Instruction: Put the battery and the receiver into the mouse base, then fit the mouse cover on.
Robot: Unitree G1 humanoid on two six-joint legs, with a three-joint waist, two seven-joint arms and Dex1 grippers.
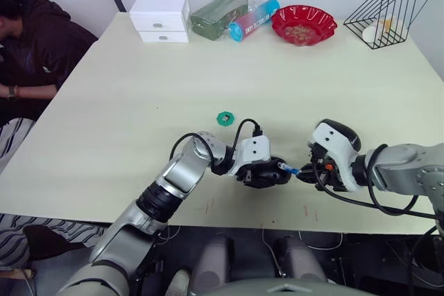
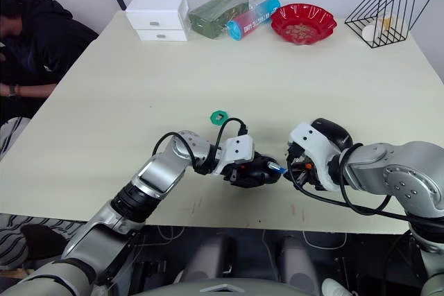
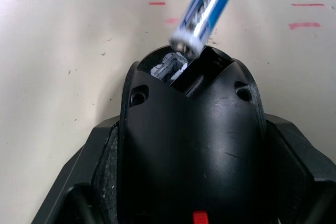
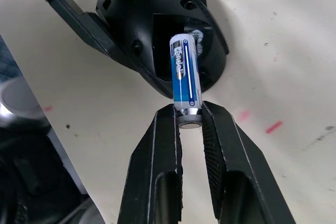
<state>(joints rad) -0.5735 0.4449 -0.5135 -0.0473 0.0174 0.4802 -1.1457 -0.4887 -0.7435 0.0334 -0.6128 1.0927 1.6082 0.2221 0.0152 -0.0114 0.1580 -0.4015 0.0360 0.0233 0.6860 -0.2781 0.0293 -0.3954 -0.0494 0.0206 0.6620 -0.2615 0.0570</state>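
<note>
Right gripper (image 4: 190, 124), clamped on the battery (image 4: 185, 74), angles it into the mouse base (image 3: 189, 145) gripped by left gripper (image 1: 258, 171) near the desk's front edge; receiver, cover remain.

One battery (image 4: 185, 80), one mouse base (image 4: 163, 30), one green disc (image 1: 225, 118).

Both arms reach inward low over the near table edge, wrists facing each other. The left gripper (image 1: 267, 173) is clamped around the mouse base (image 3: 189, 145). The right gripper (image 4: 190, 121) pinches the battery (image 4: 185, 80) by 1 end between its 2 black fingers (image 4: 157, 145).
</note>
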